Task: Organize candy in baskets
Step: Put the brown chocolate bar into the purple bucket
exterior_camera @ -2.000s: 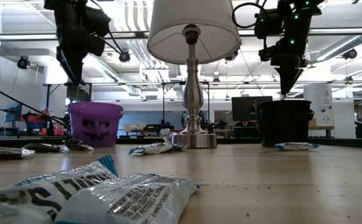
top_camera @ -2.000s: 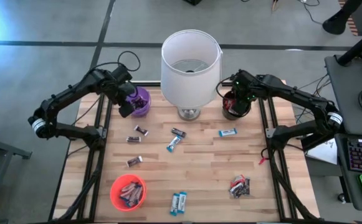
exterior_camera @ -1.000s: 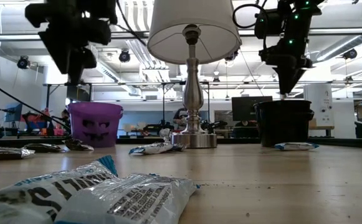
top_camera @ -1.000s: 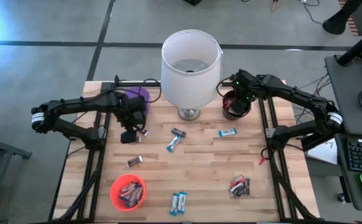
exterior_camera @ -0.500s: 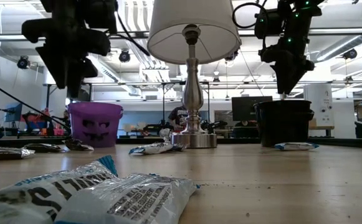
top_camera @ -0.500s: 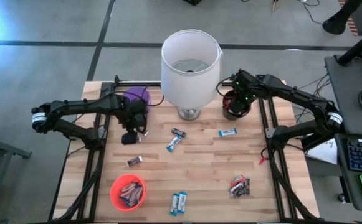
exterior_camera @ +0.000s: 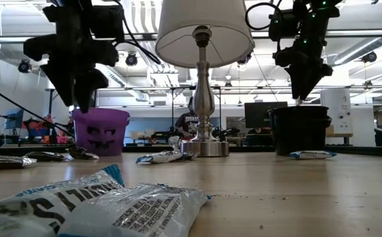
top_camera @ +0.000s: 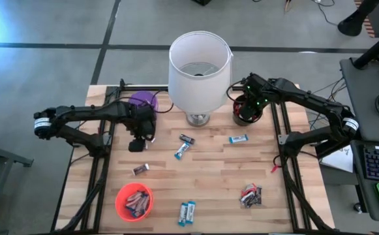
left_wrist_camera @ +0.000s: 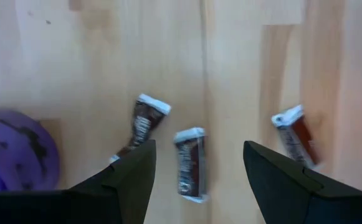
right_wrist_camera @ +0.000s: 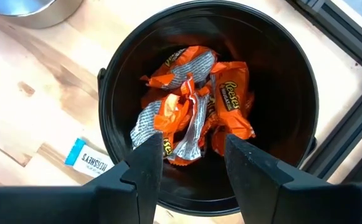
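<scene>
Wooden table [top_camera: 209, 170], left claw [top_camera: 136, 145] moved off purple basket [top_camera: 142, 100] over dark candy [left_wrist_camera: 190, 163]

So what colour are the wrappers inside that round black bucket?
Orange wrappers, some silvery inside; the right wrist view shows them best.

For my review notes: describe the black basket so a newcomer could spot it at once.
Start from the big white lamp at the table's far edge. The black basket stands just right of its base, under the right hand. Unlike the purple basket and orange basket, it holds orange wrappers.

Overhead and table-level views share the lamp [top_camera: 199, 62]; wrist cameras look down.
</scene>
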